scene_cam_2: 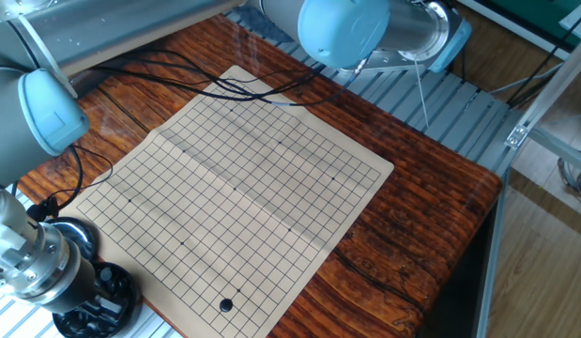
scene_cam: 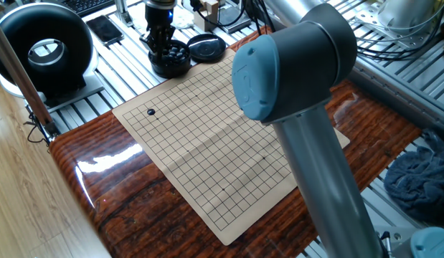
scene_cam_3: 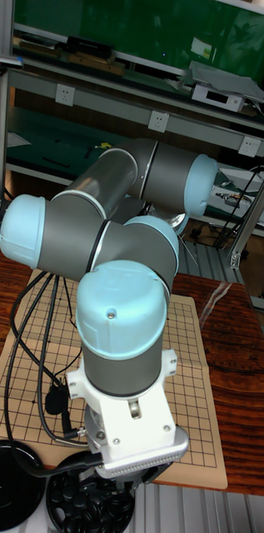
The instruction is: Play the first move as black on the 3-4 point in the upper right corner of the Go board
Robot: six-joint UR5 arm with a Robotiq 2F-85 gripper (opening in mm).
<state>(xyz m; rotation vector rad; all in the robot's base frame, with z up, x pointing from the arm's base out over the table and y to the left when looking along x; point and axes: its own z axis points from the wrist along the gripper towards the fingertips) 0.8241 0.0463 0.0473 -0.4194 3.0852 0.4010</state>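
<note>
stone (scene_cam: 151, 112) lies alone on the board (scene_cam: 229, 150), well away from the gripper (scene_cam: 162, 49) | gripper dips into the bowl (scene_cam: 180, 67) of stones at the board's edge | grip state: cannot tell | lid (scene_cam: 206, 48) just beside bowl

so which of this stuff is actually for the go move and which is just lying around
For the job:
Go board
black stone already on the board
bowl of black stones
gripper, down in the bowl
bowl lid

Lying about:
round black device
phone
blue cloth
loose cables
</note>
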